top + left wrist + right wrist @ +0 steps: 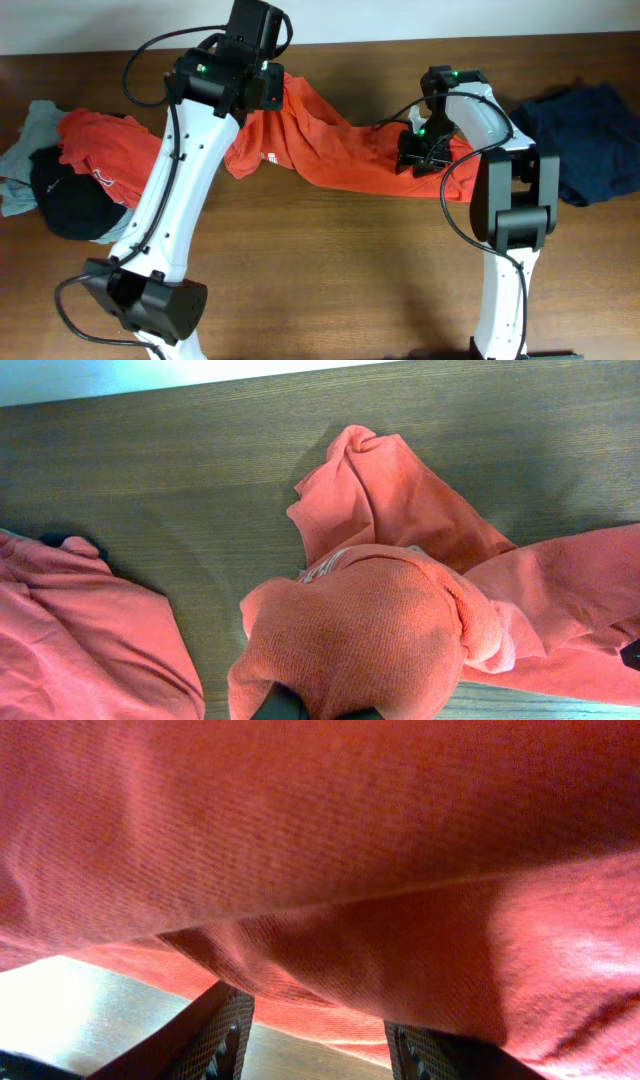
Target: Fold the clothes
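Wooden table [330, 250]: brown grain, spans the whole overhead view, both arms mounted at its near edge.

Orange-red T-shirt [330, 150]: largest garment, at the centre-rear of the table. It is drawn out in a sagging band between the two grippers, high at its left end and lower at its right. White lettering shows on a fold near the left end. Left wrist view: the cloth is bunched in a rounded mass close under the camera and casts a shadow on the wood below. One lobe lies further off on the table.

Navy garment [590, 140]: crumpled heap at the far right, apart from the T-shirt, just beyond the right arm.

Left-side pile, well apart from the right arm: red garment [100, 150] on top with white print, black garment [65, 200] at its near side, grey-green garment [25, 150] at the outer edge.

Left gripper [268, 88]: at the raised left end of the T-shirt. The cloth drapes over and around the fingers and hides them almost entirely. Jaw opening cannot be told from either view.

Right gripper [422, 152]: at the right end of the T-shirt, low near the table. Right wrist view: two dark ribbed fingers [222, 1038] rise from the bottom edge with a moderate gap. A thick fold of the orange-red cloth sits between and over their tips, and the jaws are still part open, not yet closed on that fold. Cloth fills nearly the whole frame.
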